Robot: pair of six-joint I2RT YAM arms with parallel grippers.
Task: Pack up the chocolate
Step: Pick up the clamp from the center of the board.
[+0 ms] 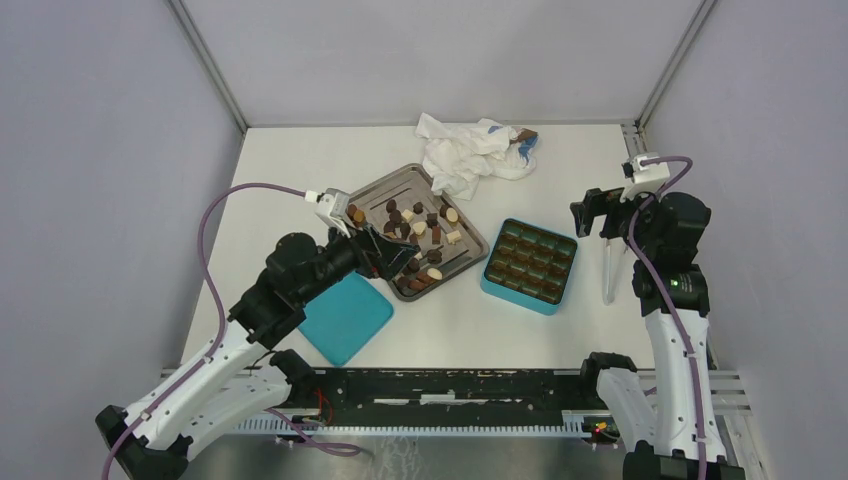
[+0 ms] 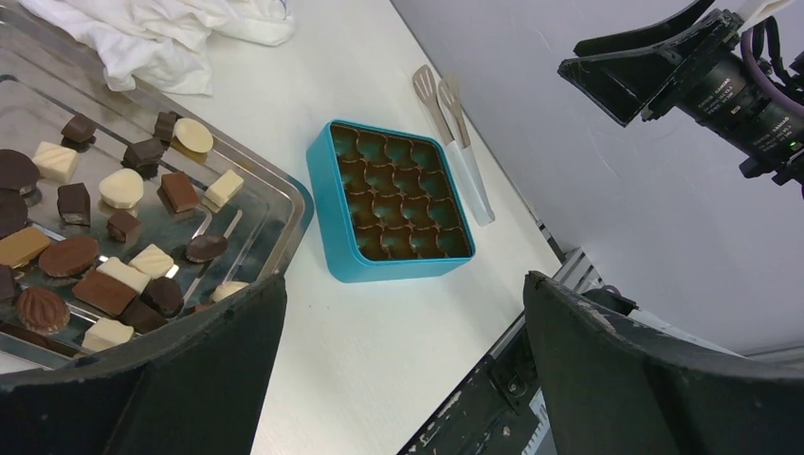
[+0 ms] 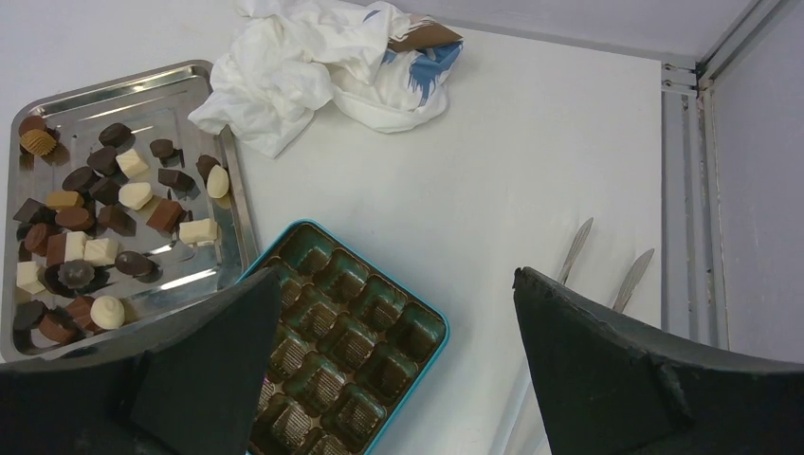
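Loose chocolate (image 3: 134,194) — dark, light brown and cream bites, round, oval, square — on steel tray (image 3: 152,95), left fingers (image 2: 190,379) and right fingers (image 3: 607,360) released, empty

White table (image 1: 450,335), steel tray (image 1: 380,190), teal box (image 1: 530,262), teal lid (image 1: 345,315), crumpled cloth (image 1: 465,155), tongs (image 1: 608,275)

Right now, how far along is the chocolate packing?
Done: the teal box is open, its lid lying near the left arm. In hand: nothing; the left gripper and right gripper are both open and empty. Left: the chocolate pieces all sit on the metal tray, the box's cups are empty, and the tongs lie beside it.
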